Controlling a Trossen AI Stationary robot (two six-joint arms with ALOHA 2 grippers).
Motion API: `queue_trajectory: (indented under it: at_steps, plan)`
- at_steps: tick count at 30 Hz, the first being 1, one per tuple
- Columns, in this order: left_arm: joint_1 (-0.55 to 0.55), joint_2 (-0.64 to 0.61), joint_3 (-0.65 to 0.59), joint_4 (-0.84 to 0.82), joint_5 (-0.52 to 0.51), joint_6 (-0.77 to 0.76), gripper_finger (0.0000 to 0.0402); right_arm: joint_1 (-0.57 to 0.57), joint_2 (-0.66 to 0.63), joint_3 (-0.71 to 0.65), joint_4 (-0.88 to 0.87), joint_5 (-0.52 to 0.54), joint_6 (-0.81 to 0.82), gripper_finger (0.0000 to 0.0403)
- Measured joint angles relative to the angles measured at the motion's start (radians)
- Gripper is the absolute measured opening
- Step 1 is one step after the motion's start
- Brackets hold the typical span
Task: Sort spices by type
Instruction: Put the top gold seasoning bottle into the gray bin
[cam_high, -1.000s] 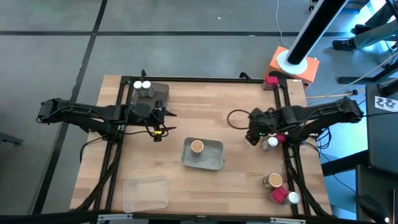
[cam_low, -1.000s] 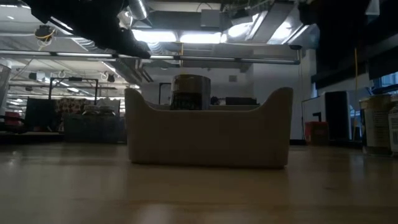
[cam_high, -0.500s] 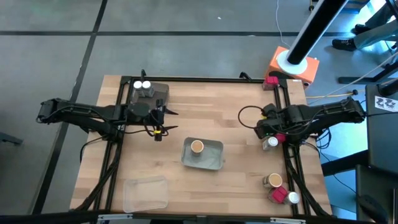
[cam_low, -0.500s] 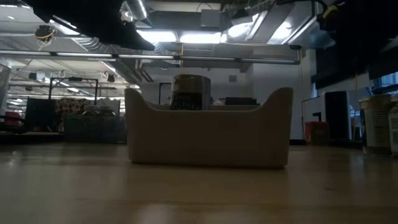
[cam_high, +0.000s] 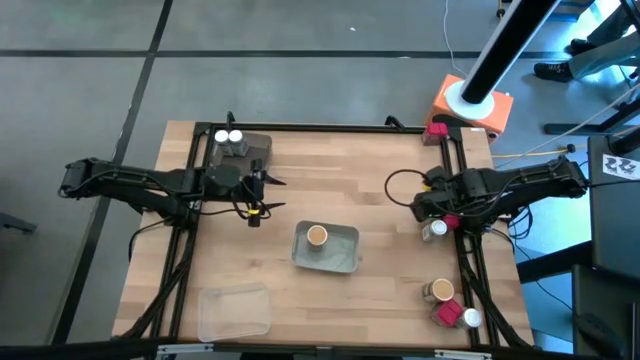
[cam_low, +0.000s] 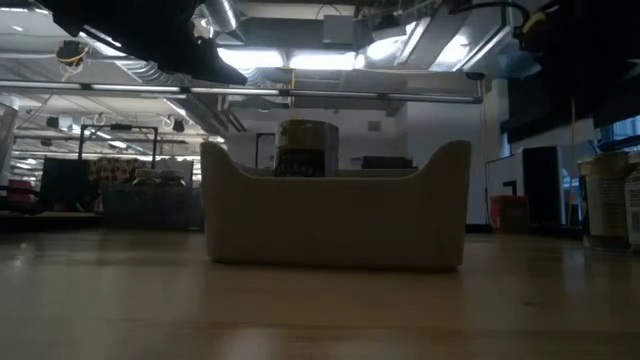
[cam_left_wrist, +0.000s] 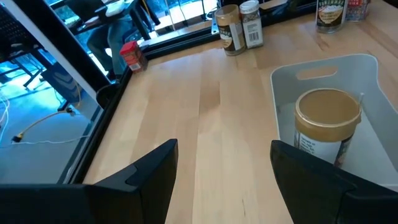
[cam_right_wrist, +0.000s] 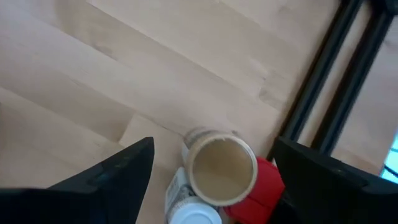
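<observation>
High view: the tabletop (cam_high: 330, 190) carries a grey tray (cam_high: 345, 260) near its middle, with one tan-lidded jar (cam_high: 317, 236) standing in the tray's left part. A second grey tray (cam_high: 255, 145) sits at the far left with two white-capped jars (cam_high: 228, 137) at its left end. A clear tray (cam_high: 234, 312) lies at the near left. The left hand (cam_high: 268, 195) hovers right of the far tray, over bare wood, fingers spread and empty. The right hand (cam_high: 420, 208) hovers at the right edge, open and empty, beside a white-capped jar (cam_high: 436, 229) and a red box (cam_high: 450, 219). At the near right corner stand another tan-lidded jar (cam_high: 441, 290), a red box (cam_high: 449, 314) and a white-capped jar (cam_high: 471, 319). A red box (cam_high: 435, 129) sits at the far right corner.

Low view: the middle tray (cam_low: 335, 210) fills the centre, the jar (cam_low: 305, 148) showing above its rim. Jars (cam_low: 605, 200) stand at the right edge.

Left wrist view: the two dark fingers (cam_left_wrist: 149, 171) stand wide apart with nothing between them, over bare wood beside the tray (cam_left_wrist: 373, 134) and its tan-lidded jar (cam_left_wrist: 326, 127).

Right wrist view: the open fingers (cam_right_wrist: 127, 168) frame a tan-lidded jar (cam_right_wrist: 222, 171) below, touching a red box (cam_right_wrist: 261, 193) and a white cap (cam_right_wrist: 196, 214).
</observation>
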Motion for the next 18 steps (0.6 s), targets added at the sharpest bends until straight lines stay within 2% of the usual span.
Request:
queue_trajectory:
  at_steps: [7,13,18]
  plan:
    - [0.0,0.0,0.0,0.0,0.0,-0.002,0.0239,-0.001,0.0,-0.034,-0.02,-0.035,0.039,0.0337]
    - [0.0,0.0,0.0,0.0,0.0,-0.002,0.0239,-0.045,0.0,-0.108,-0.012,-0.121,0.038,0.0394]
    - [0.0,0.0,0.0,0.0,0.0,-0.002,0.0239,-0.081,0.0,-0.122,-0.009,-0.116,-0.014,0.0368]
